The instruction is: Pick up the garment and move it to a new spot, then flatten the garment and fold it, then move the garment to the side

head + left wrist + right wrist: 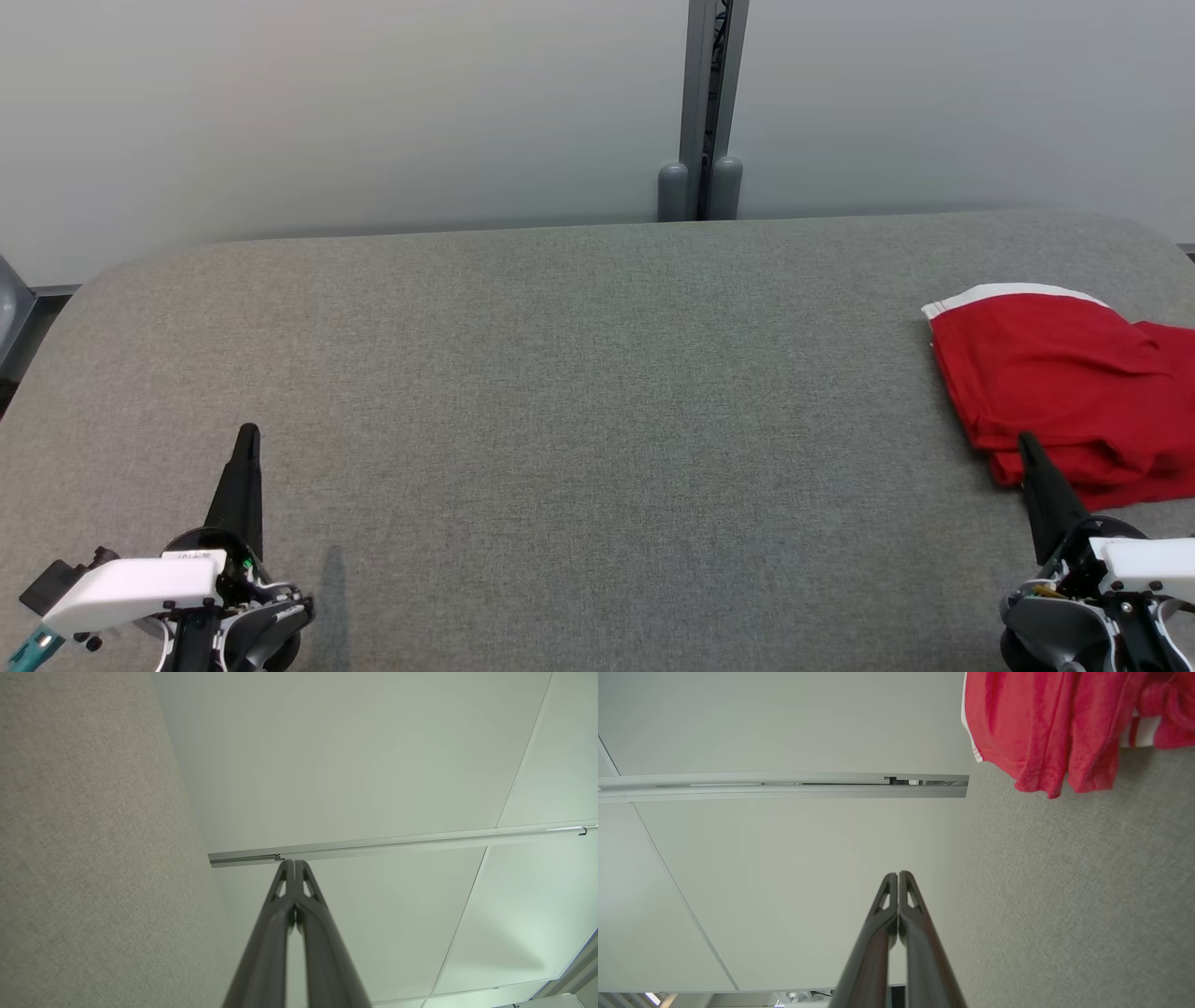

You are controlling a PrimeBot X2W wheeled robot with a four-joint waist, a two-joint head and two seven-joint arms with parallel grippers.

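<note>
At the far right edge of the grey surface (560, 373), the red garment (1064, 383) lies in a loose folded pile, white band along its far edge, part of it cut off by the frame. Looks like task start or end, can't tell which; centre of the surface is bare.

Right tool (1027, 443): fingers pressed together, holding nothing, tip just at the garment's near edge in the head view. Touching or hovering, can't tell. Right wrist view puts the cloth (1045, 723) ahead and off to one side of the closed tool (899, 875), not between the fingers.

Left tool (247, 434): also pressed together, empty, well apart from the garment across the surface; wrist view confirms tips meeting (294, 863).

Garment's long axis runs roughly left-to-right. Right arm is clearly nearer. My read: it would need to spread the fingers before any pick.
</note>
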